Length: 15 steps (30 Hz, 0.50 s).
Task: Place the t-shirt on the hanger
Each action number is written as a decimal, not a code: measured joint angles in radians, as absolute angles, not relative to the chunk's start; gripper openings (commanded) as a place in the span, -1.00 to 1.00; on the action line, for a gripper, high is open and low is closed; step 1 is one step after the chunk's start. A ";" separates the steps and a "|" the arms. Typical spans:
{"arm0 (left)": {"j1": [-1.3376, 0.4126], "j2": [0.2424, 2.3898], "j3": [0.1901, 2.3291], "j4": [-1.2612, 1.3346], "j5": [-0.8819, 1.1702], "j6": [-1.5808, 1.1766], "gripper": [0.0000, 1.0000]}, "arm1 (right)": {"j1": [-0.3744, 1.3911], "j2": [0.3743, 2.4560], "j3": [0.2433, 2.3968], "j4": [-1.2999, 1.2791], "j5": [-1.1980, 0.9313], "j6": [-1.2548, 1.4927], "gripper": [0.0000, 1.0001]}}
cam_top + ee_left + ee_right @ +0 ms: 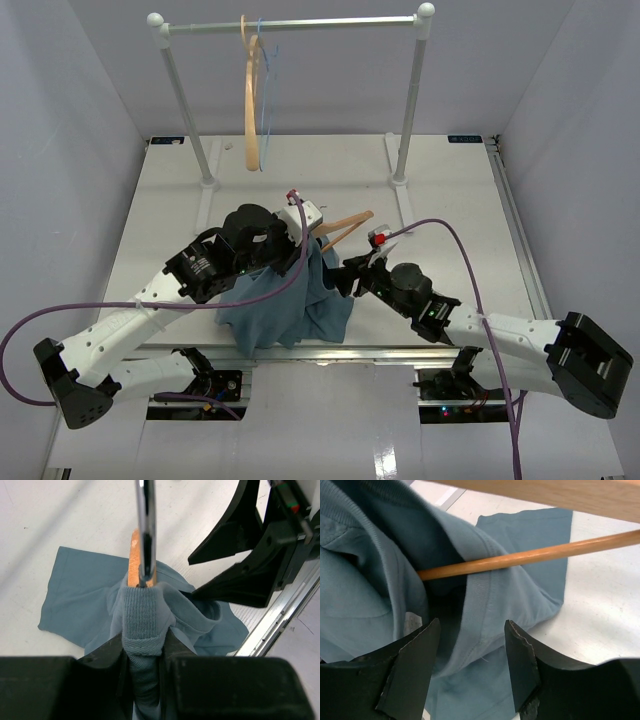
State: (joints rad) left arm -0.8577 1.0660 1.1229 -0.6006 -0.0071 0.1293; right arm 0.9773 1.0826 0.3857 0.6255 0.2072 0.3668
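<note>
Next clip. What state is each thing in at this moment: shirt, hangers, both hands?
t-shirt, bunched on the table, collar raised around the hanger's neck.
hanger, partly inside the neck opening, one end sticking out.
left hand, shut on the collar.
right hand, open at the neck opening.
spare wooden hanger, hanging on the rail.
blue wire hanger, hanging on the rail.

We can read no text anywhere — the small white tag (411, 622) inside the t-shirt (515, 600) shows us nothing legible.
</note>
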 measured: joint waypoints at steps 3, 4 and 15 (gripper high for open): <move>-0.858 1.066 1.123 -0.599 -0.012 0.127 -1.00 | 1.021 1.126 0.420 0.618 0.250 0.362 0.24; -0.858 1.066 1.123 -0.598 -0.014 0.125 -1.00 | 1.031 1.136 0.425 0.618 0.261 0.362 0.22; -0.858 1.059 1.123 -0.597 -0.027 0.112 -1.00 | 1.067 1.247 0.461 0.580 0.379 0.369 -0.80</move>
State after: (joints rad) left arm -0.8577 1.0592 1.1229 -0.5971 -0.0273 0.1115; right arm 1.0668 1.2468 0.4606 0.5798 0.3792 0.3692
